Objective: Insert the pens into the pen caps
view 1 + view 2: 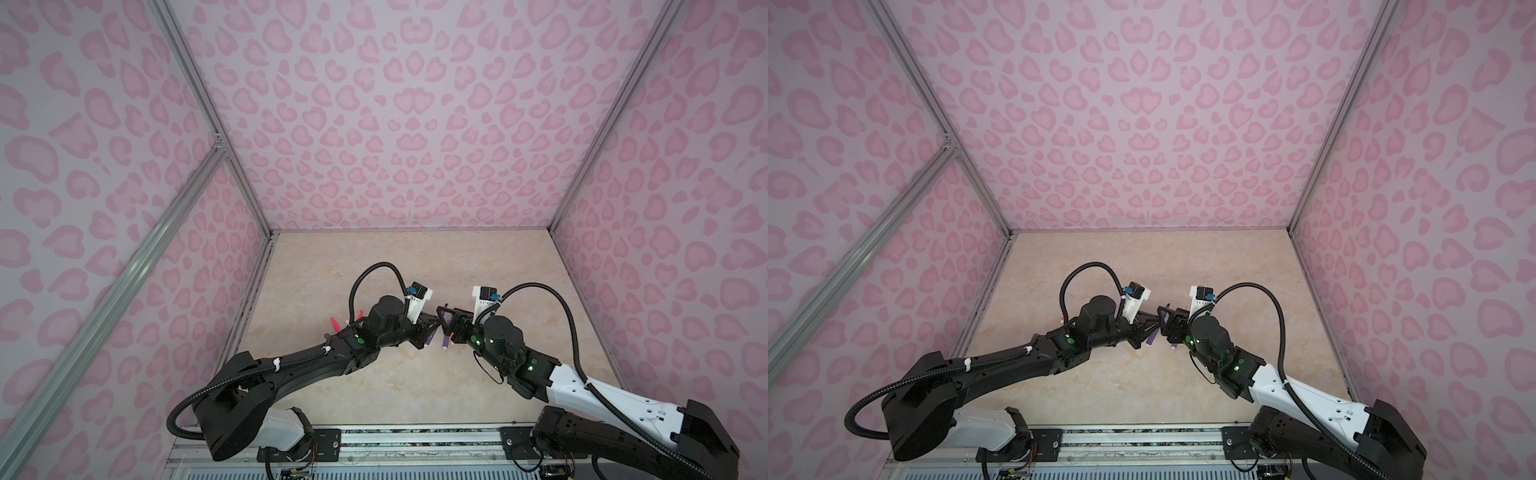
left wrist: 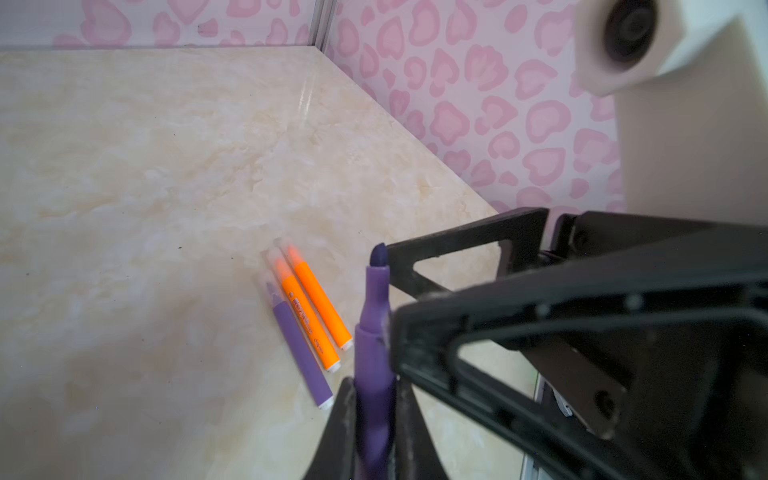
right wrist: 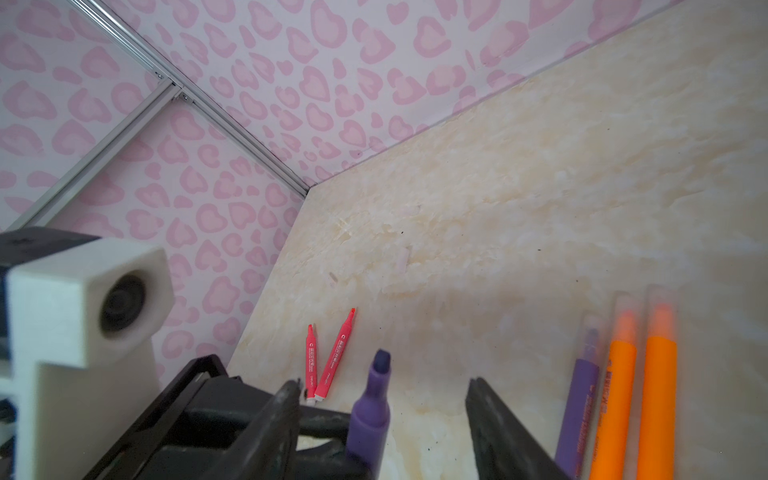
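Though both top views show little on the worktop [image 1: 374, 395], the left wrist view shows the left gripper [image 2: 374, 390] clenching one purple pen [image 2: 372, 316] near three capped pens [image 2: 305, 313]. Right wrist view: right gripper [image 3: 384, 381] released; two uncapped pink-red pens [image 3: 336, 355], perhaps two loose caps [image 3: 402, 259].

Both top views look steeply down from high above the near edge, well back, so the whole bench [image 1: 415, 266] fills the lower middle of the frame. Each wrist camera rides close behind its end effector: the left wrist view looks over the left end effector [image 2: 370, 399] toward the bench's far right corner, the right wrist view over the right end effector [image 3: 382, 395] toward its far left. These two face one another and share the uncapped purple pen [image 2: 374, 332] and three capped pens [image 2: 307, 320].
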You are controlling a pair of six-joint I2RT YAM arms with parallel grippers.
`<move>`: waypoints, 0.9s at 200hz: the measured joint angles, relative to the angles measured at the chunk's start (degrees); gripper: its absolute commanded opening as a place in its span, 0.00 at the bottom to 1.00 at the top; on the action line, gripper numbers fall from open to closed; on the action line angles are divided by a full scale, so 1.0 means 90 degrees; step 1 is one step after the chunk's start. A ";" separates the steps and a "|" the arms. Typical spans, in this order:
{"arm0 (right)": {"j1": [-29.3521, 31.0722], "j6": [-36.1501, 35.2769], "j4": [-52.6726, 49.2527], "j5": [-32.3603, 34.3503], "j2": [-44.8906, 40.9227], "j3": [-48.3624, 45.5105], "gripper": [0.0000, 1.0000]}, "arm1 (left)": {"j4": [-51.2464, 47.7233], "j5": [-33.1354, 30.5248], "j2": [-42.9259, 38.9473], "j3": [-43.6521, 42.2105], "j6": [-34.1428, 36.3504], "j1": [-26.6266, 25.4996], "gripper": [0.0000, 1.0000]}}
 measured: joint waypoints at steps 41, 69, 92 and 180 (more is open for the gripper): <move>0.0148 0.0158 0.0313 -0.0015 0.0211 0.0005 0.49 | 0.0002 -0.0053 -0.0141 -0.0036 0.0175 -0.0083 0.04; 0.0238 0.0209 0.0430 -0.0015 0.0231 0.0005 0.42 | -0.0005 -0.0109 -0.0126 -0.0034 0.0219 -0.0097 0.04; 0.0301 0.0272 0.0437 -0.0027 0.0160 -0.0012 0.37 | -0.0010 -0.0238 -0.0068 -0.0007 0.0219 -0.0114 0.04; 0.0345 0.0391 0.0272 0.0267 0.0102 -0.0044 0.14 | -0.0005 -0.0333 0.0032 0.0073 0.0233 -0.0126 0.04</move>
